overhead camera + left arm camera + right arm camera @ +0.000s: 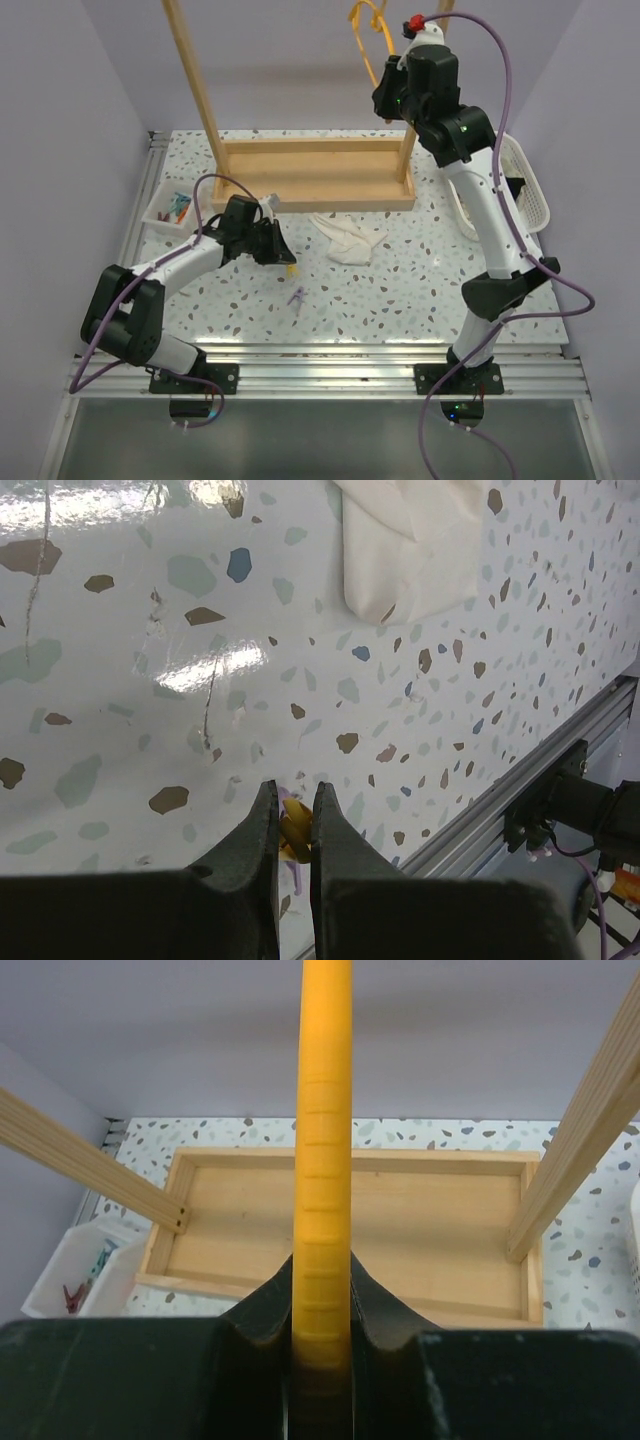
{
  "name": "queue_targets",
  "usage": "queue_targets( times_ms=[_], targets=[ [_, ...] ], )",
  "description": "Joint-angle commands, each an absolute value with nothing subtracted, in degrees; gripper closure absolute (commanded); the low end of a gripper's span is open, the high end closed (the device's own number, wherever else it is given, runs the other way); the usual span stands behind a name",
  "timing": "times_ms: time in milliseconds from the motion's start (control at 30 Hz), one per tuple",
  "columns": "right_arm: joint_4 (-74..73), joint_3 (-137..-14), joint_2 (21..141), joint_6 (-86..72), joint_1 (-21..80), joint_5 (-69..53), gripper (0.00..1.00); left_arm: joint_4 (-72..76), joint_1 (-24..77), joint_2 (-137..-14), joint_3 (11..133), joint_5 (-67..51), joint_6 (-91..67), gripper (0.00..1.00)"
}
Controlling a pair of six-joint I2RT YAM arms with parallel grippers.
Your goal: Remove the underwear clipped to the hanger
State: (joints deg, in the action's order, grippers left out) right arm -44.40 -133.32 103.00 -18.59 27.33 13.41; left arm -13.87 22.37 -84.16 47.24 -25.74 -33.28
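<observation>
The white underwear (pixel 345 240) lies crumpled on the speckled table in front of the wooden rack base; its edge shows in the left wrist view (pixel 410 550). The yellow-orange hanger (pixel 368 35) hangs high at the rack's right side. My right gripper (pixel 392 88) is shut on the hanger's arm (pixel 323 1160), which runs up between its fingers. My left gripper (pixel 288 262) is low over the table, left of the underwear, shut on a small yellow clip (pixel 294 830). A purple clip (pixel 297 298) lies on the table just in front of it.
The wooden rack (pixel 310 170) with its tray base and two uprights stands at the back centre. A white bin of coloured clips (pixel 170 210) sits at the left. A white slotted basket (pixel 525 190) stands at the right behind my right arm.
</observation>
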Motion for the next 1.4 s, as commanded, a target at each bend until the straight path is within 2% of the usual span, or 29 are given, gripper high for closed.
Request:
queue_targets(
  times_ms=[0, 33, 67, 100, 167, 200, 300, 333, 467, 567, 733, 867, 1000, 1233, 1333, 1367],
  targets=[
    [-44.7, -132.2, 99.9, -19.6, 27.1, 12.3, 1.00, -12.7, 22.4, -81.7, 49.5, -27.0, -31.5, 1.00],
    [-44.8, -131.1, 99.0, -19.5, 27.1, 12.3, 0.96, -12.9, 22.4, -81.7, 49.6, -26.7, -31.3, 1.00],
    [-44.7, -129.8, 98.0, -19.5, 27.1, 12.2, 0.86, -13.2, 22.3, -81.9, 49.7, -26.3, -31.2, 1.00],
    [-45.1, -127.7, 96.0, -19.4, 27.2, 12.2, 0.66, -13.2, 22.4, -82.1, 49.7, -26.1, -31.1, 1.00],
    [-45.4, -125.4, 93.6, -19.4, 27.2, 12.4, 0.50, -13.5, 22.4, -83.1, 49.7, -25.7, -30.7, 1.00],
    [-45.4, -122.4, 90.4, -19.4, 27.2, 12.3, 0.36, -13.5, 22.4, -83.5, 49.7, -25.5, -30.5, 1.00],
    [-46.1, -114.7, 85.2, -18.8, 27.1, 11.5, 0.19, -13.4, 22.4, -84.5, 49.8, -24.8, -30.1, 1.00],
    [-47.2, -112.4, 81.7, -18.6, 27.1, 11.3, 0.16, -13.4, 22.4, -84.5, 49.7, -24.3, -29.8, 1.00],
    [-48.4, -99.2, 73.9, -18.6, 27.2, 11.1, 0.12, -13.2, 22.4, -86.0, 49.7, -23.9, -29.4, 1.00],
    [-47.2, -84.3, 70.3, -19.9, 27.3, 8.8, 0.11, -12.8, 22.4, -87.4, 49.8, -23.6, -29.2, 1.00],
    [-40.6, -71.2, 74.0, -20.9, 33.1, 10.7, 0.10, -13.2, 22.4, -89.8, 49.8, -23.1, -29.0, 1.00],
    [-37.2, -71.4, 82.5, -22.6, 38.4, 14.7, 0.09, -14.1, 22.5, -89.6, 49.4, -22.1, -29.0, 1.00],
    [-34.7, -73.7, 92.8, -24.1, 38.5, 17.3, 0.09, -14.9, 22.4, -89.1, 49.5, -21.5, -29.2, 1.00],
    [-31.2, -78.0, 105.0, -23.6, 38.5, 14.9, 0.09, -15.1, 22.5, -88.7, 49.1, -21.1, -29.8, 1.00],
    [-30.8, -79.8, 108.4, -23.9, 38.5, 15.8, 0.13, -15.2, 22.5, -88.6, 48.8, -21.1, -30.0, 1.00],
    [-30.7, -80.5, 110.2, -24.3, 38.3, 16.3, 0.19, -15.0, 22.5, -88.6, 48.7, -21.1, -30.1, 1.00]
  ],
)
